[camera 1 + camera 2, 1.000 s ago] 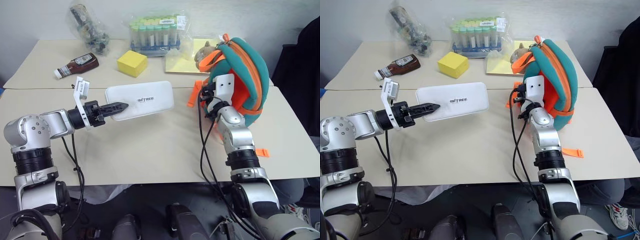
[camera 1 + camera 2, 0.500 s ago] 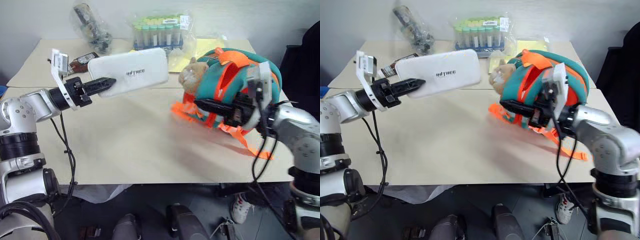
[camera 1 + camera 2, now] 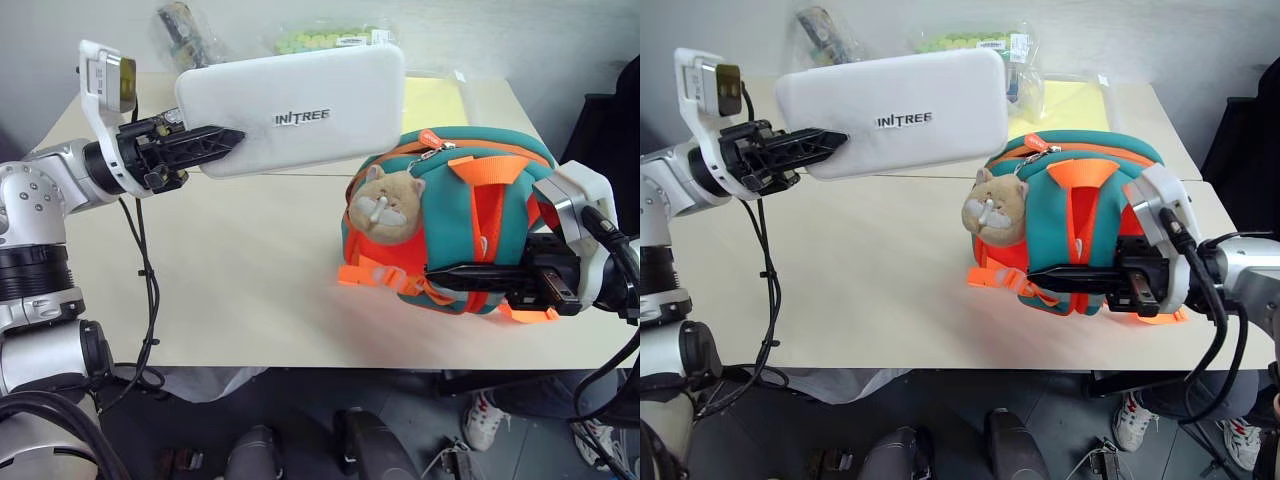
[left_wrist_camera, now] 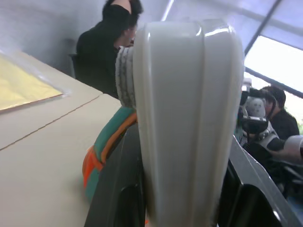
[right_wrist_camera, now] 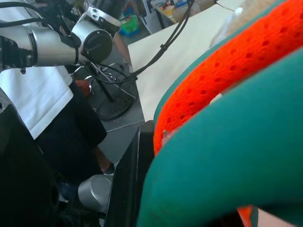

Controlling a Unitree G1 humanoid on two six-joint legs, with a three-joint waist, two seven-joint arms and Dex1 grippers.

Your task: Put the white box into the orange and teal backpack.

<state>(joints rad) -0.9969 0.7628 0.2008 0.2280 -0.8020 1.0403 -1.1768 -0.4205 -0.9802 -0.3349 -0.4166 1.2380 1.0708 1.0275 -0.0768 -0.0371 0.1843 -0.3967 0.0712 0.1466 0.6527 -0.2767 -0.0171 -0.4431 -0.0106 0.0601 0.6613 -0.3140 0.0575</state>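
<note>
Jaws: left gripper [image 3: 222, 138] clamped on the short end of the white box [image 3: 300, 108], holding it up in the air, flat face to the camera, long side running toward the robot's right. Right gripper [image 3: 1045, 276] shut on the orange and teal backpack [image 3: 470, 225], fingers pinched on fabric low on its near side.

Surface: two light tan tables [image 3: 240, 270] butted together, seam running across behind the backpack. Grey wall behind; dark floor below the near edge. Left wrist view shows a person in black [image 4: 102, 45] seated past the far table end.

Open room: big bare stretch of tabletop under the box and left of the backpack. Backpack sits near the right front edge, box's right end above its top-left corner, apart from it.

Backpack: standing upright, tan plush animal [image 3: 384, 200] on the left face, orange straps [image 3: 365, 275] trailing at the bottom. Can't tell if the zip is open.

Back edge: bagged rack of tubes [image 3: 980, 42], yellow sheet [image 3: 435, 100], both partly behind the box.
</note>
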